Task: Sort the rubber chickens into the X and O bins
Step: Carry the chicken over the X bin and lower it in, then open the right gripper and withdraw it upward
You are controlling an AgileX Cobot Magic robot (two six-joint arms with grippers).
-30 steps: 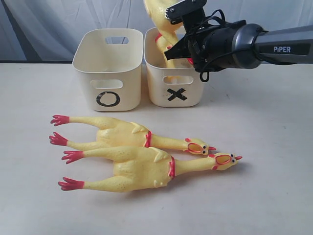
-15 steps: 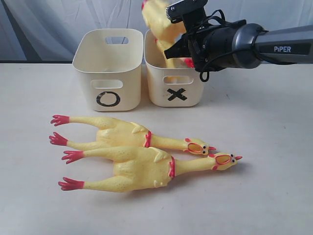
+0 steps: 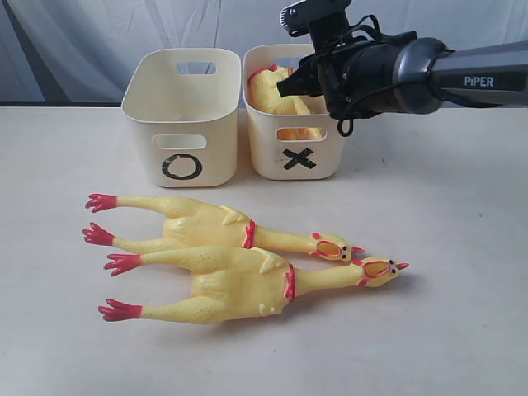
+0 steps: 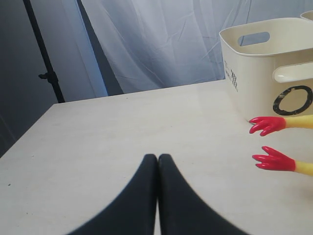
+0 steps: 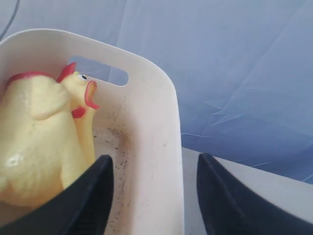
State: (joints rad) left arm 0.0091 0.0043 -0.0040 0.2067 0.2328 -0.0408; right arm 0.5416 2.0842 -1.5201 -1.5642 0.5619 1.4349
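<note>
Since a second ago the smaller chicken has dropped from the air above the X bin and now sits inside it, body filling one end and its head turned up against the wall. Meanwhile the right fingers have spread wide and hold nothing. That makes two of four sorted, by my reckoning. The far large chicken and the near large chicken lie untouched side by side, touching along their length, on the middle of the counter toward its near edge, feet toward the left edge and heads toward the right. The O bin, just beside the X bin along the counter's far edge, shows nothing inside as far as its opening can be seen. I judge the two big ones are probably meant for it, though nothing in view settles that. The right arm reaches in roughly level from the right edge, its wrist over the X bin's rim and its parted fingers straddling that rim above the dropped toy. The left fingers are pressed together, gripping nothing, well above bare counter near the left edge and well short of the large chickens' red feet.
</note>
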